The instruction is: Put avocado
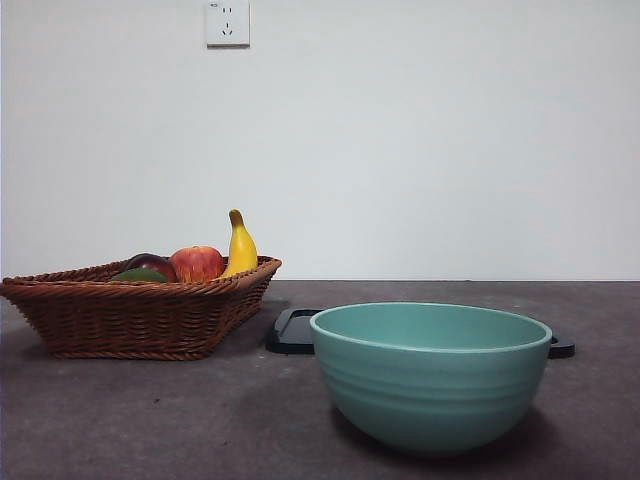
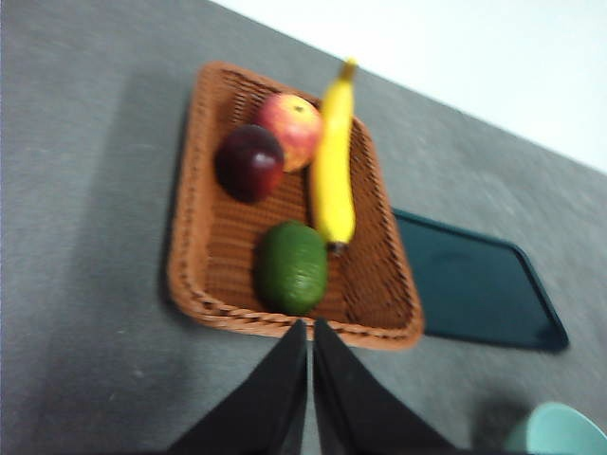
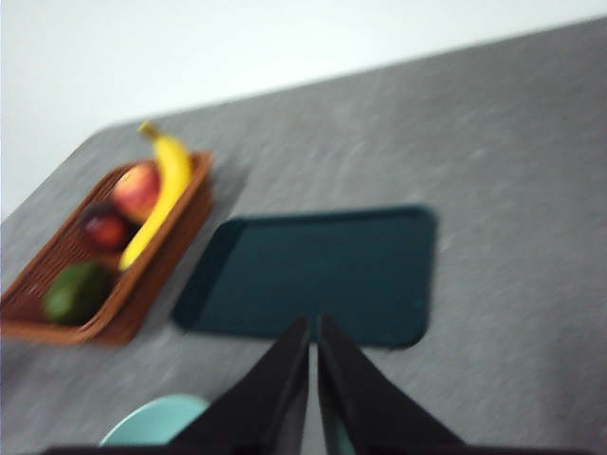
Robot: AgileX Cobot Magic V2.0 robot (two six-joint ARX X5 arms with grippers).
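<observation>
Nearest the front camera, one teal bowl (image 1: 431, 373) stands on the grey table (image 1: 150, 420), its rim partly hiding a single dark flat tray (image 1: 292, 331) just behind it. One wicker basket (image 1: 130, 315) sits to the left of both, holding four pieces of fruit: one avocado (image 2: 292, 267), one dark maroon fruit (image 2: 249, 162), one red-yellow apple (image 2: 291, 128) and one banana (image 2: 335, 161).

From table height the avocado (image 1: 140, 274) shows only as a green sliver above the basket rim, beside the apple (image 1: 197, 263) and the upright end of the banana (image 1: 239, 246). Looking down, the left wrist view shows the avocado whole, lying alone near the basket edge closest to the left gripper (image 2: 309, 327), apart from the maroon fruit and just beside the banana's tip. Only the front view takes in the wall socket (image 1: 227, 22); neither arm appears in it.

Both grippers hang above the table, holding nothing. The left gripper's jaws are pressed nearly together, pointing at the near rim of the basket (image 2: 209, 152). The right gripper (image 3: 313, 327) is likewise narrowed to a slit, over the edge of the tray (image 3: 313, 270), with the bowl (image 3: 156, 422) showing beside it and the basket (image 3: 152, 284) off to one side.

Bare table lies all around the basket, and the tray's surface is open.
</observation>
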